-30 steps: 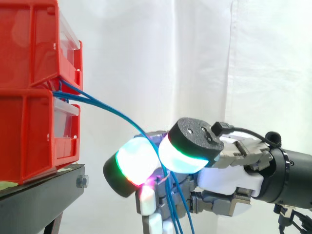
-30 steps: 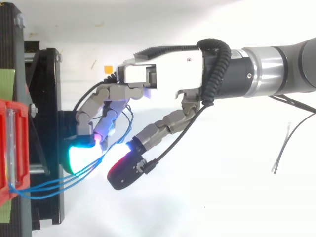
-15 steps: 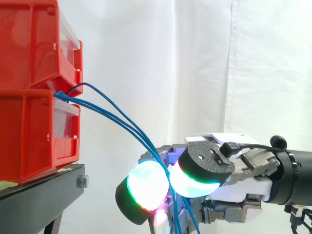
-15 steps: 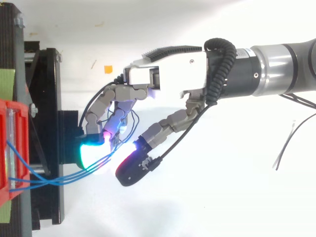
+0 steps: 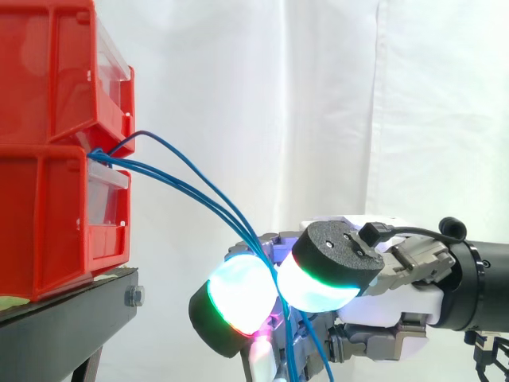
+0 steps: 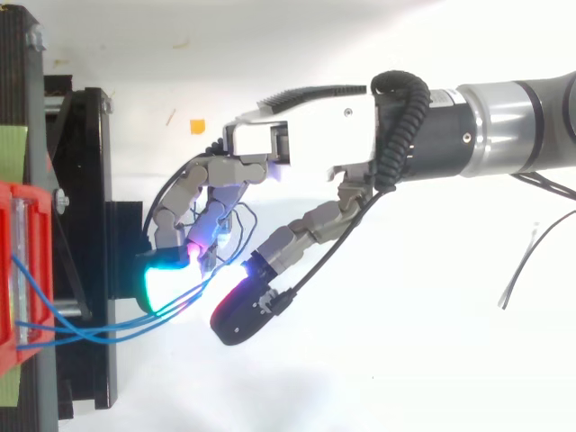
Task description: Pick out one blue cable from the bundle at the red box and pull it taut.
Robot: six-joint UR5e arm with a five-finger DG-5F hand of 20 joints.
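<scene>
Three thin blue cables (image 5: 184,188) leave the gap between the two stacked red boxes (image 5: 48,199) and sag down to the right into my hand (image 5: 382,302). From above, the cables (image 6: 99,331) run from the red box (image 6: 22,270) across the black stand to the hand (image 6: 306,135). The fingers are curled round the cables. The strands pass between a glowing green-white fingertip pad (image 5: 238,294) and the thumb's pad (image 5: 322,278), then drop below the hand. The cables bow loosely. I cannot tell one strand apart inside the grip.
The red boxes rest on a black stand (image 5: 64,318) at the left, before a white curtain (image 5: 318,95). From above, a small orange mark (image 6: 195,126) lies on the white floor, and thin dark wires (image 6: 531,261) lie at the right.
Over the second the hand sank lower and shifted right, away from the boxes. One cable, nearly straight before, now arches up in a loose loop at the box. Little changed in the last half second.
</scene>
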